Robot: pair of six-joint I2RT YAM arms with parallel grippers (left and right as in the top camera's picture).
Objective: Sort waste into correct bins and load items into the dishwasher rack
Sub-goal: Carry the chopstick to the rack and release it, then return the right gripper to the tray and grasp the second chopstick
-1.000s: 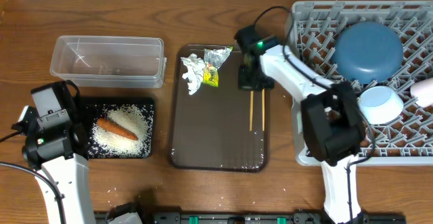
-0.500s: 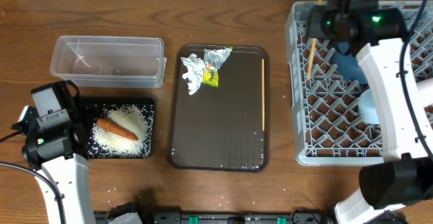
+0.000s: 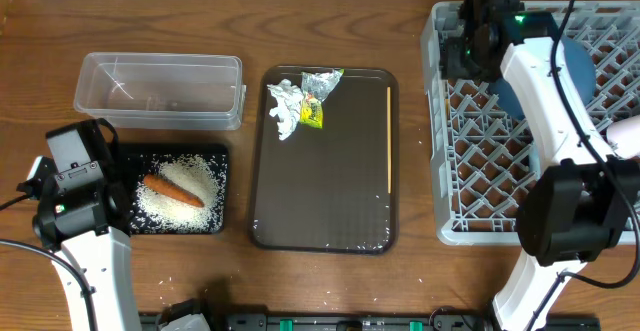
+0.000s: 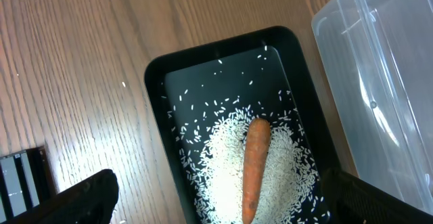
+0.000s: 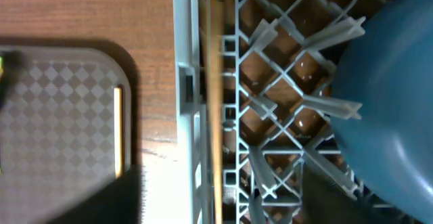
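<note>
At the lower left, the left gripper (image 4: 233, 204) hangs with fingers spread wide and empty above the black tray (image 4: 196, 68), where the carrot (image 3: 173, 191) lies on a heap of rice (image 3: 175, 209); the clear tub (image 3: 160, 61) sits just above it in the frame. In the middle, the brown serving tray (image 3: 320, 191) carries crumpled paper (image 3: 286, 106) touching the foil wrapper (image 3: 318, 96), its yellow print too small to read, and one chopstick (image 3: 389, 139) along its right edge. At the upper right, the right gripper (image 5: 230, 197) hovers over the dishwasher rack (image 3: 470, 171), fingers apart, with a blurred second chopstick (image 5: 216, 116) along the rack's left wall and the blue bowl (image 5: 379, 102) beside it.
</note>
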